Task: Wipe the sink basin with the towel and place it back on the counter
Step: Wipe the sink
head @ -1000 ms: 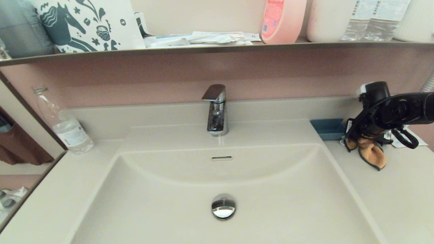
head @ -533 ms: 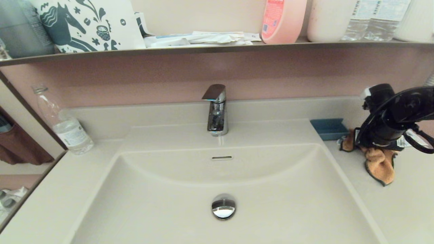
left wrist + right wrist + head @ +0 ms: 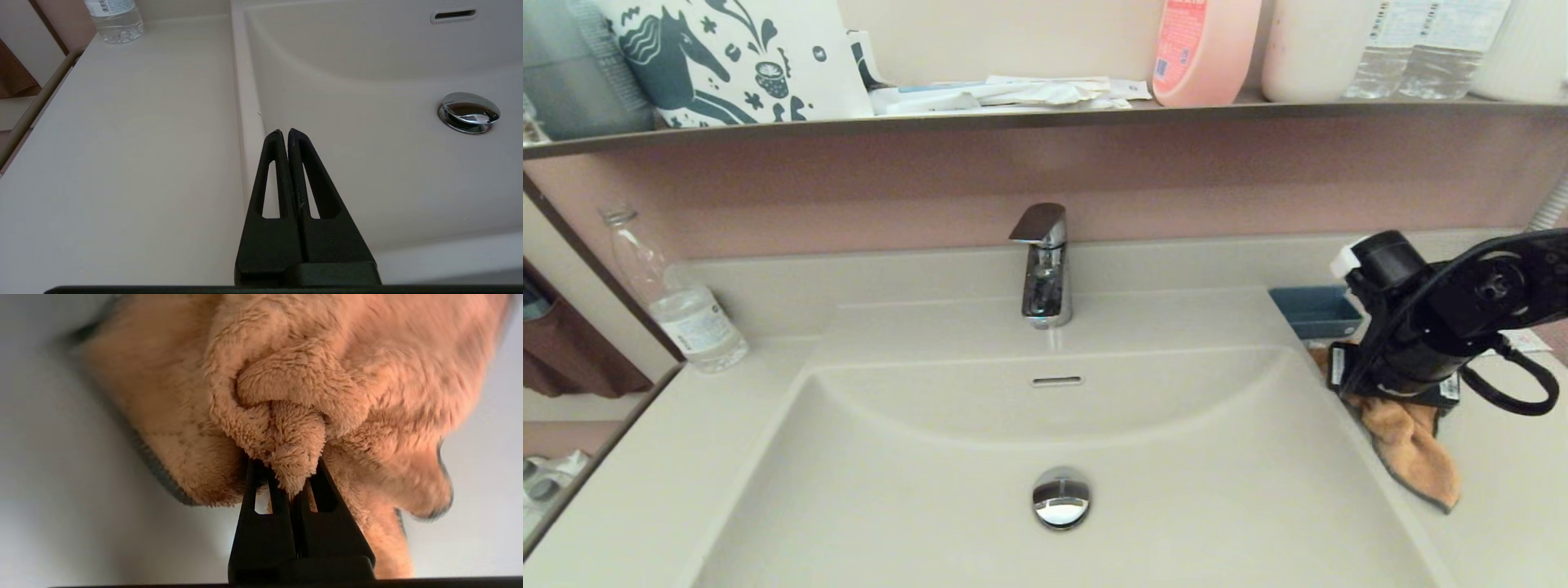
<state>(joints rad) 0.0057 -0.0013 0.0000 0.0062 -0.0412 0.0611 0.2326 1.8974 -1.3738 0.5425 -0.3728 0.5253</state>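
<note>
The right hand [image 3: 288, 473], closed on a fold of the towel [image 3: 1409, 445], holds it down on the counter beside the sink basin [image 3: 931, 490], sliding it along the surface.

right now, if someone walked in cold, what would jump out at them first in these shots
The orange towel stands out most: it lies pinched in the right gripper at the sink basin's right rim, on the counter. Next comes the chrome drain plug in the middle of the basin. The left gripper hovers shut at the basin's left edge.
</note>
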